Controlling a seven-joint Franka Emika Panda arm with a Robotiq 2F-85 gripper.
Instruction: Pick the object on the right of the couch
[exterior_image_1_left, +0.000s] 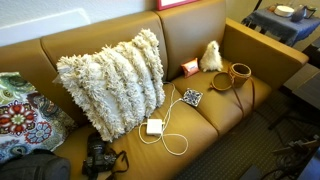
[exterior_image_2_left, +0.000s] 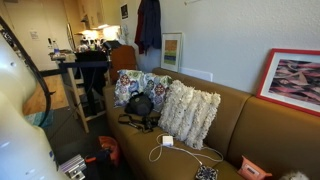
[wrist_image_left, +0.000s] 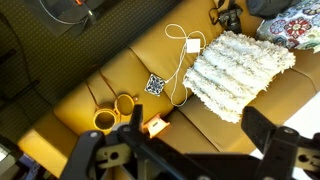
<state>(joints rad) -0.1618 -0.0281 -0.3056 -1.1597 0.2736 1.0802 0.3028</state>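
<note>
Tool (wrist_image_left: 185, 150) spread wide, high above leather couch (exterior_image_1_left: 205, 120) | small woven basket (exterior_image_1_left: 240, 72) at its right end: I judge light, stiff-walled, strap (exterior_image_1_left: 222, 86) floppy | I'd pinch its rim, avoiding strap.

No text, brand or number can be read in any view. The small square tile (wrist_image_left: 155, 84) on the couch (wrist_image_left: 112, 62), just beyond the gripper (wrist_image_left: 192, 135), has only a black-and-white pattern, too small to tell any letters.
</note>
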